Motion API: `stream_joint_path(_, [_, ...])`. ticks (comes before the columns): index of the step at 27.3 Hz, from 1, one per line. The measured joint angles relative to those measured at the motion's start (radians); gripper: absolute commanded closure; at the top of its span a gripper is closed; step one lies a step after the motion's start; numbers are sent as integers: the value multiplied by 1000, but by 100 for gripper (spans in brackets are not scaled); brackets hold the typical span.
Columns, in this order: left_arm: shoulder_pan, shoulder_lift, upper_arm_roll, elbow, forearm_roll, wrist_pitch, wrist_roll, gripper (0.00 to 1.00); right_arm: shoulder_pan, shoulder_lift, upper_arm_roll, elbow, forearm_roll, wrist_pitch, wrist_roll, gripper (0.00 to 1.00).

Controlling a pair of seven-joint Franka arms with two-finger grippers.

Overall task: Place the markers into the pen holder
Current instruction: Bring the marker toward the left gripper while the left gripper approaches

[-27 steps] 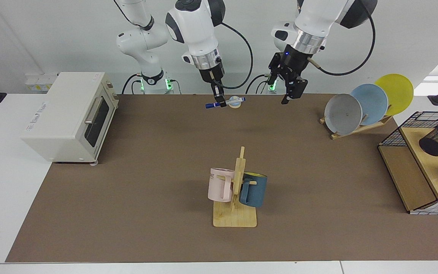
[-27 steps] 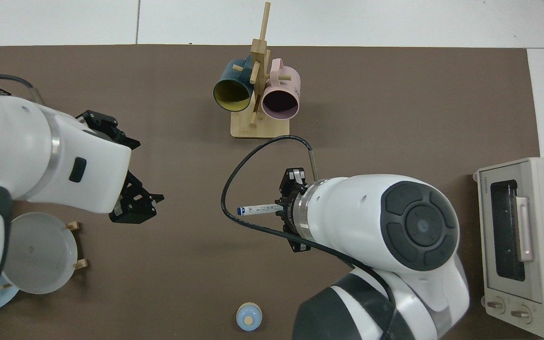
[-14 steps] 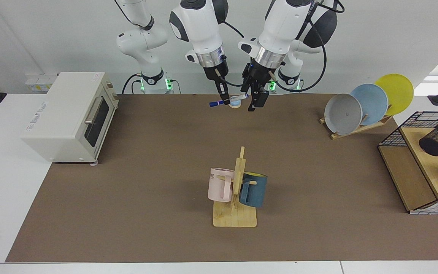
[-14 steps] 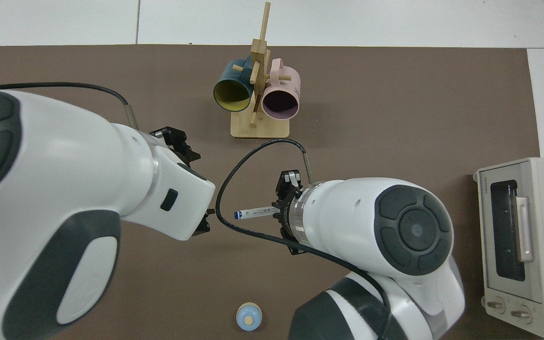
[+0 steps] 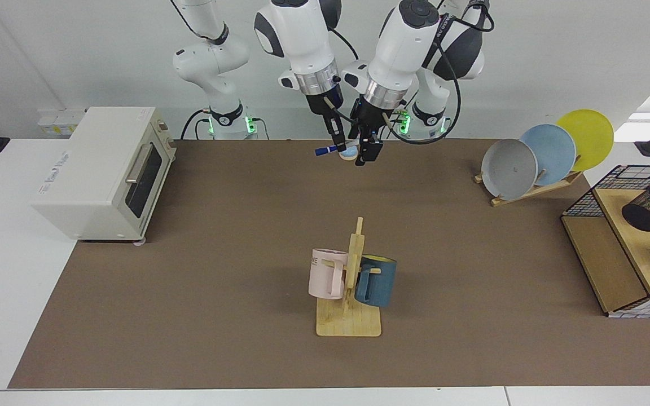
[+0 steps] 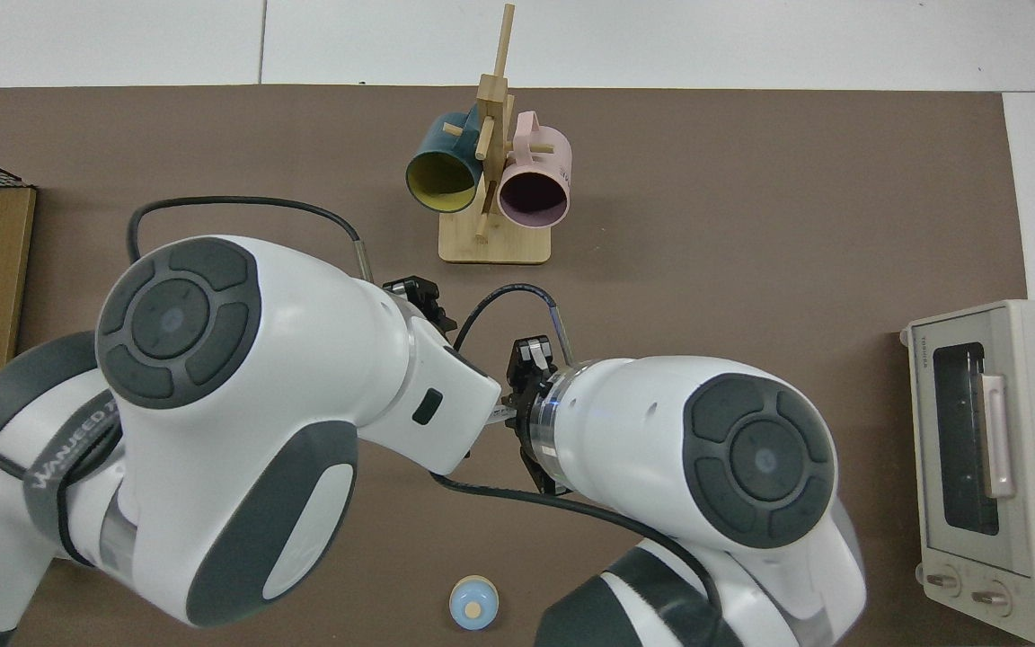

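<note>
Right gripper, top centre of the facing view, pinches the marker mid-barrel and holds it roughly level above the counter, blue cap pointing frame-left. The marker's other end is hidden behind the left gripper.

What changed: a second ago the left gripper hung well apart, toward the plate rack; it has since swept in and now sits just beside the right gripper, at the marker's free end. The right gripper and marker have drifted only slightly frame-right. The left gripper is spread wide and closing, but I cannot tell whether it touches the marker. The top view gives no help: both arms' housings cover the meeting point, and only a sliver of marker shows between them.

Meaning: this looks like a handover being set up, right to left. That fits, since the holder lies tilted on the wooden shelf at the far right edge of the facing view, on the left arm's side and well apart from the marker. The marker is not yet in the holder, and the whole carry remains.

Risk: a drop if the right gripper releases before the left has a firm grip.
</note>
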Motion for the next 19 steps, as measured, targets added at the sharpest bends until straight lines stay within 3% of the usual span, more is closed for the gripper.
stream_joint_path(19, [-1,-1,0,-6,-2,0,-45,28,-10,11,-12,0,0,2,0,100])
